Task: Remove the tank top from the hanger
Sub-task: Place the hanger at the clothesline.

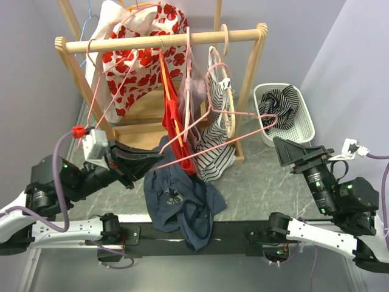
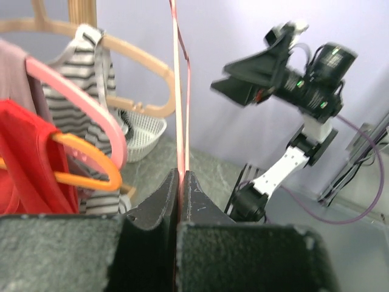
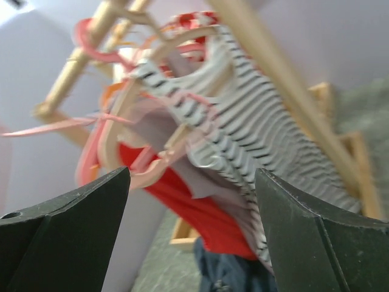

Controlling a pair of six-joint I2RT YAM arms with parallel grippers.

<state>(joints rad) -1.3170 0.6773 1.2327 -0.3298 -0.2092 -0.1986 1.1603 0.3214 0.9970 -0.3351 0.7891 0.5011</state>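
Observation:
A thin pink hanger [image 1: 231,141] slants high over the table in front of the rack. My left gripper [image 1: 159,160] is shut on its near end. In the left wrist view the pink wire [image 2: 180,109] runs straight up out of the closed left gripper [image 2: 181,177]. A navy tank top [image 1: 179,198] lies crumpled on the table below the hanger. Its upper edge is well below the hanger's near end, and no strap is still on the wire. My right gripper [image 1: 281,152] hovers open to the right, nothing between its fingers. The right wrist view shows this gripper [image 3: 191,179] facing the hung clothes and the navy top [image 3: 234,274].
A wooden rack [image 1: 164,41] carries a floral garment [image 1: 140,58], a red garment [image 1: 172,112] and a striped top [image 1: 216,131] on other hangers. A white basket [image 1: 304,125] with striped cloth stands at the right. The table's front edge runs just beyond the arm bases.

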